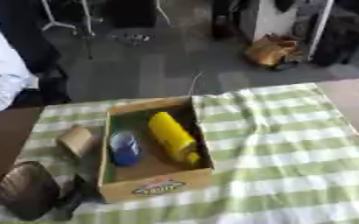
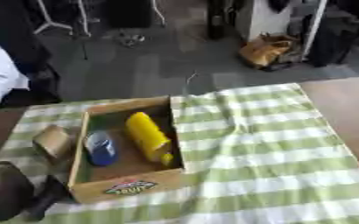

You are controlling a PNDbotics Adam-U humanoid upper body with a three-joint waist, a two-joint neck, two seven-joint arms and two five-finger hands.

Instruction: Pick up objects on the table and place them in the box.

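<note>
Left eye view: left hand [image 1: 29, 189] fingers unclear, can't tell. Tan roll beside the box [image 1: 156, 187], looks light, stiff; pinch its sides.

An object on the table shows at the lower left corner of both eye views as a dark, rounded brownish shape, low beside the desk [image 1: 290, 148] edge. A black part juts from its right side. The left hand's fingers cannot be made out. The right hand shows in neither view.
</note>
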